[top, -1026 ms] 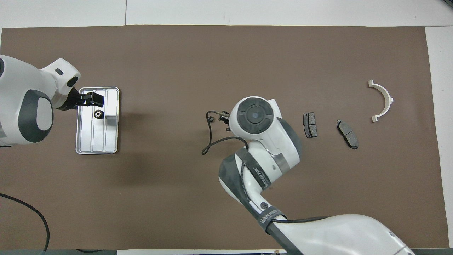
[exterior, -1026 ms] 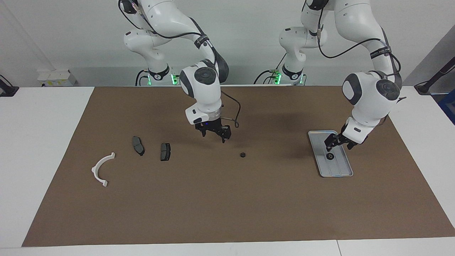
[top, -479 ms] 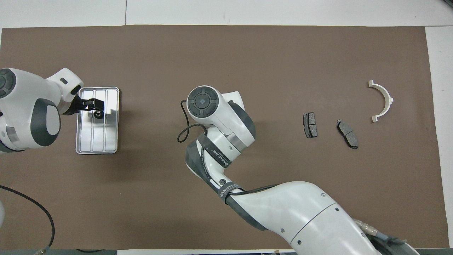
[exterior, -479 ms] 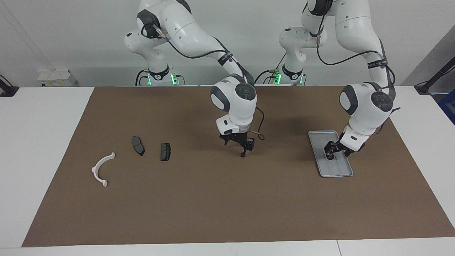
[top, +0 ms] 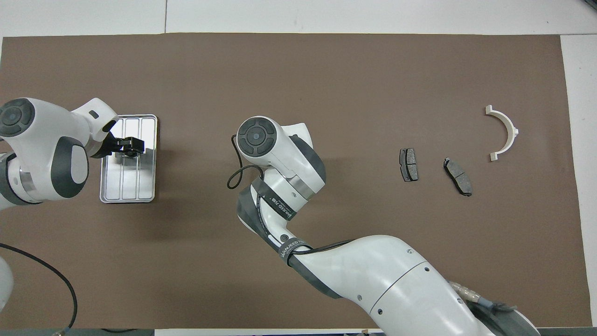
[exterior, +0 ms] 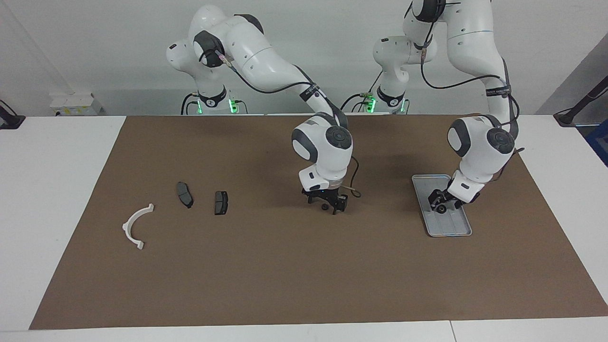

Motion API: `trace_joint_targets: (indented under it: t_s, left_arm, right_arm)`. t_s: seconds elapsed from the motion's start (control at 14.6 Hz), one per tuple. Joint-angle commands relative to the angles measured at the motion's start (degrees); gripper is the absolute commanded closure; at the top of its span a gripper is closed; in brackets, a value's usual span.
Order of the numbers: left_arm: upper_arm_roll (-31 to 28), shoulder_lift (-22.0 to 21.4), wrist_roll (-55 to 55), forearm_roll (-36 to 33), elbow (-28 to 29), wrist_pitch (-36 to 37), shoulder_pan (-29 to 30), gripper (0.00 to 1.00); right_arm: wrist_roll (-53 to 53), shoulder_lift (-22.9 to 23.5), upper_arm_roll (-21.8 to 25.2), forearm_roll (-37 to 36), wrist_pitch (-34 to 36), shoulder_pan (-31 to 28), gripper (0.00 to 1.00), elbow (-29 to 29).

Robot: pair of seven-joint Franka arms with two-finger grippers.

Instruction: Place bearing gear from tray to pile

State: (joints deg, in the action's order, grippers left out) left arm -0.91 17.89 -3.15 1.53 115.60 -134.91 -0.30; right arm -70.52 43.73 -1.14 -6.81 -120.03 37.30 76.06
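The silver tray (exterior: 454, 227) lies toward the left arm's end of the mat and also shows in the overhead view (top: 128, 186). A small dark bearing gear (exterior: 441, 209) sits in it. My left gripper (exterior: 441, 205) is down in the tray at that gear and covers it in the overhead view (top: 133, 145). A second bearing gear (exterior: 324, 207) lies on the mat near the middle. My right gripper (exterior: 327, 205) is low over it, open, with a finger on each side. The overhead view hides this under the arm. The pile is a white bracket (exterior: 127, 224) and two dark pads (exterior: 185, 194) (exterior: 221, 203).
The brown mat (exterior: 285, 275) covers the table. In the overhead view the bracket (top: 509, 128) and the pads (top: 408, 164) (top: 457, 176) lie toward the right arm's end. A loose black cable (top: 233, 175) hangs by the right wrist.
My right gripper swung from near the pads toward the middle and came down around the loose gear. My left gripper dropped from above the tray onto the gear in it.
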Motion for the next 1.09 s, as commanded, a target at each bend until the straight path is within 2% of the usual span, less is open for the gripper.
trace_joint_targets:
  t_s: [0.0, 0.07, 0.14, 0.21, 0.27, 0.41, 0.48, 0.62, 0.75, 0.89, 1.03]
  left_arm:
    - [-0.2, -1.7, -0.3, 0.7, 3.3, -1.8, -0.3, 0.24]
    - [-0.2, -1.7, -0.2, 0.7, 3.5, -1.9, -0.4, 0.33]
    - [-0.2, -1.7, 0.4, 0.7, 3.5, -2.3, -0.6, 0.48]
    - [-0.2, -1.7, 0.9, 0.7, 3.6, -2.6, -0.6, 0.85]
    - [-0.1, -1.6, 0.8, 0.7, 3.3, -2.6, -0.6, 1.0]
    - [-0.1, -1.4, 0.8, 0.7, 0.7, -0.2, -0.6, 1.0]
    - [-0.1, -1.3, 0.7, 0.7, -2.4, 3.8, -0.6, 1.0]
    - [-0.1, -1.7, 0.5, 0.6, -10.7, 14.5, -0.1, 1.0]
    - [-0.1, -2.3, 0.9, 1.0, -18.1, 21.9, -0.3, 1.0]
    - [-0.2, -3.0, 1.1, 3.5, -20.9, 24.9, -0.1, 1.0]
    - [-0.2, -3.5, 1.1, 3.5, -20.5, 25.1, 0.0, 1.0]
  right_arm:
    - [-1.4, 1.0, -0.3, -0.5, 1.6, -0.4, 0.26, -1.6]
    - [-1.4, 1.0, -0.3, -0.5, 1.6, -0.4, 0.32, -1.7]
    - [-1.5, 0.9, -0.3, -0.5, 1.6, -0.3, 0.42, -1.6]
    - [-1.6, 0.9, -0.3, -0.3, 1.0, -0.2, 0.49, -1.6]
    - [-2.0, 0.9, -0.3, -0.3, 0.3, -0.1, 0.58, -1.6]
    - [-2.3, 0.9, -0.3, -0.4, 0.3, -0.3, 0.81, -1.6]
    - [-2.3, 0.9, -0.3, -0.5, 0.1, -0.5, 0.98, -1.5]
    - [-2.1, 0.9, -0.3, -0.7, -0.6, -0.7, 1.0, -1.6]
    - [-1.0, -0.2, 0.1, -1.1, 1.9, -2.2, 1.0, -1.8]
    - [6.6, -3.9, -0.3, -0.5, 9.2, -5.8, 1.0, -1.9]
    - [18.4, -8.7, -0.3, 1.0, 15.2, -10.7, 1.0, -1.8]
